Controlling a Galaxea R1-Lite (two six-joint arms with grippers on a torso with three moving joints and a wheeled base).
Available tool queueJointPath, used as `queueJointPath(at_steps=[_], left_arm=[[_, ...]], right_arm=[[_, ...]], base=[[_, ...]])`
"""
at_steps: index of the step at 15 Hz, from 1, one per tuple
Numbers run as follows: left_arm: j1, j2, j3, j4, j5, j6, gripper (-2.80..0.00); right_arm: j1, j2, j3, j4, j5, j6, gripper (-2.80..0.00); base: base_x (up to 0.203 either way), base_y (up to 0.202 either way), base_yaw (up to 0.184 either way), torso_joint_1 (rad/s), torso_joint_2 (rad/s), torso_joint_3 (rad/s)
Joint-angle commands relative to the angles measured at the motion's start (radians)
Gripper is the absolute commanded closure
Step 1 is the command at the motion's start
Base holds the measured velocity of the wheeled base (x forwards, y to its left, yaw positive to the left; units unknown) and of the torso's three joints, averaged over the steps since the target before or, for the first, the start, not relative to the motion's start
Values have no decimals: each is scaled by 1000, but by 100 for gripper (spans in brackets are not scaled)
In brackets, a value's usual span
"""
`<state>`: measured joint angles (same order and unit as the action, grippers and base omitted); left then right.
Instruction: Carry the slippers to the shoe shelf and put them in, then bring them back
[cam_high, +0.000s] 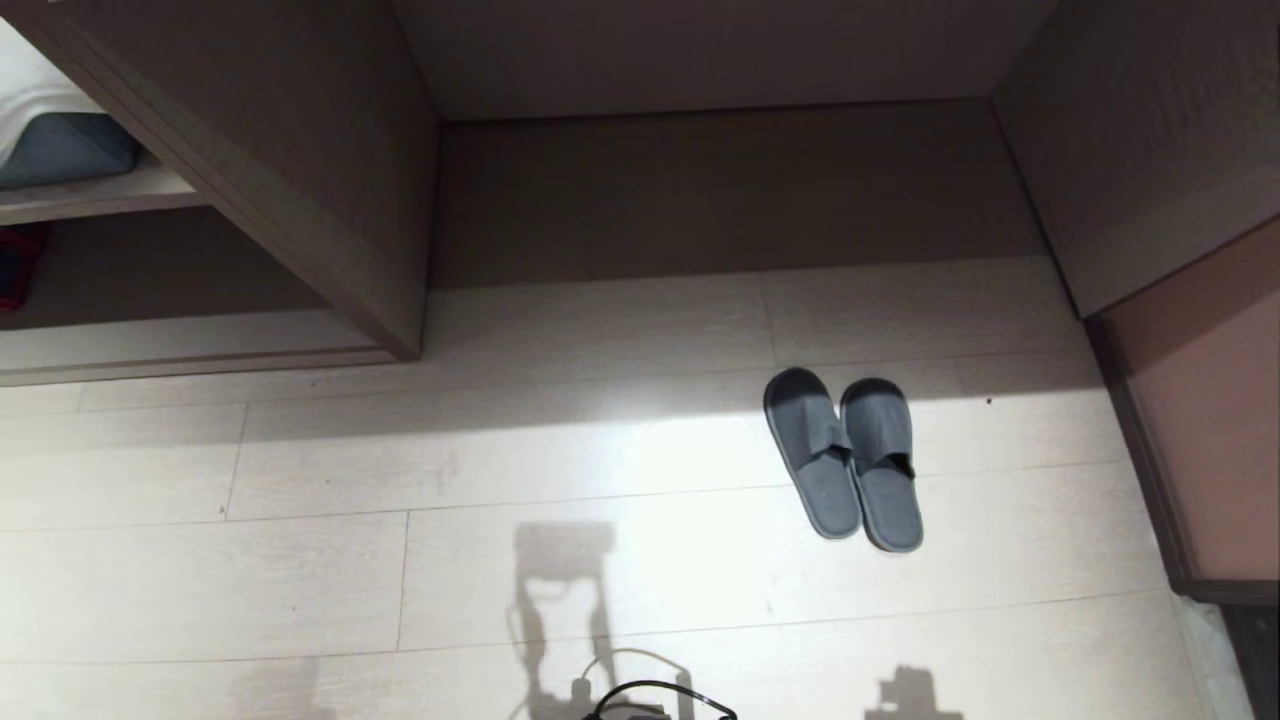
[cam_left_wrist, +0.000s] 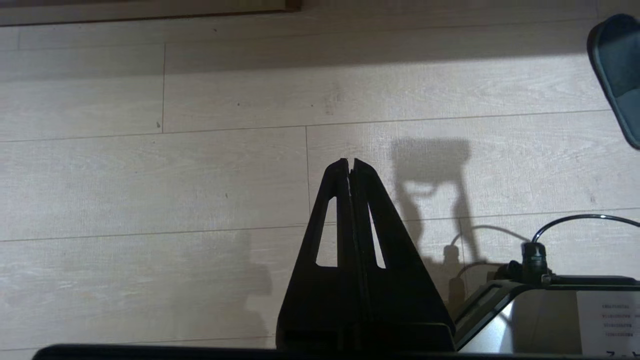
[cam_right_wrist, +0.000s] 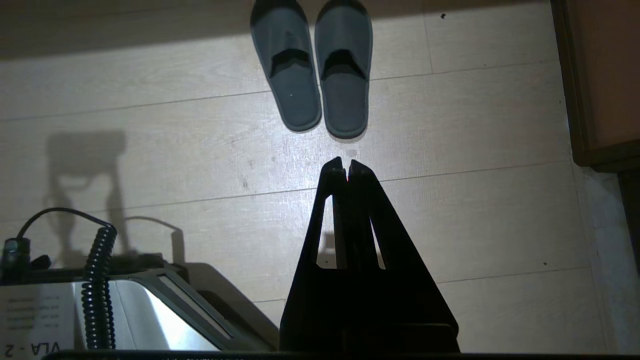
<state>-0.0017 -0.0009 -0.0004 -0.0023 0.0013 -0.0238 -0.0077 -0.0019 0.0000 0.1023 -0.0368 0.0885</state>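
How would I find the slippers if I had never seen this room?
Look at the pale plank floor in front of the wide wooden recess. Towards its right side, near the reddish-brown panel, lie the slippers, side by side and touching, toes pointing at the recess. They are the only dark grey-blue fabric things on the bare floor, flat, with a wide strap.

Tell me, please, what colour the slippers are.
Dark grey-blue slippers, plain, shown best in the right wrist view.

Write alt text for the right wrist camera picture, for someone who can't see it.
The slippers, a dark grey-blue pair, lie side by side on the pale plank floor, just beyond the shut, empty right gripper. The two touch.
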Motion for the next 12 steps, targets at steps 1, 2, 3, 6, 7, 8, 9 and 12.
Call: queueJointPath(at_steps=[1,2,3,6,7,8,9,12], left_arm=[[0,-1,0,-1,0,-1,0],[0,-1,0,-1,0,-1,0],[0,-1,0,-1,0,-1,0],[0,-1,0,-1,0,-1,0],[0,-1,0,-1,0,-1,0],[0,-1,0,-1,0,0,0],[0,-1,0,-1,0,-1,0],[0,-1,0,-1,0,-1,0]], right_arm=[[0,2,2,2,0,2,0],[0,2,0,2,0,2,0],[0,2,0,2,0,2,0],[0,2,1,2,0,2,0],[0,2,0,2,0,3,0],[0,2,0,2,0,8,0],[0,2,0,2,0,12,0],[-1,2,2,0,0,11,0]], base=[[0,0,0,2,-2,199],[0,0,0,2,-2,207],[0,0,0,2,9,205],[0,0,0,3,4,203],[0,0,0,2,0,204],[0,0,0,2,-2,193],[0,0,0,10,1,202],[0,0,0,1,0,197]])
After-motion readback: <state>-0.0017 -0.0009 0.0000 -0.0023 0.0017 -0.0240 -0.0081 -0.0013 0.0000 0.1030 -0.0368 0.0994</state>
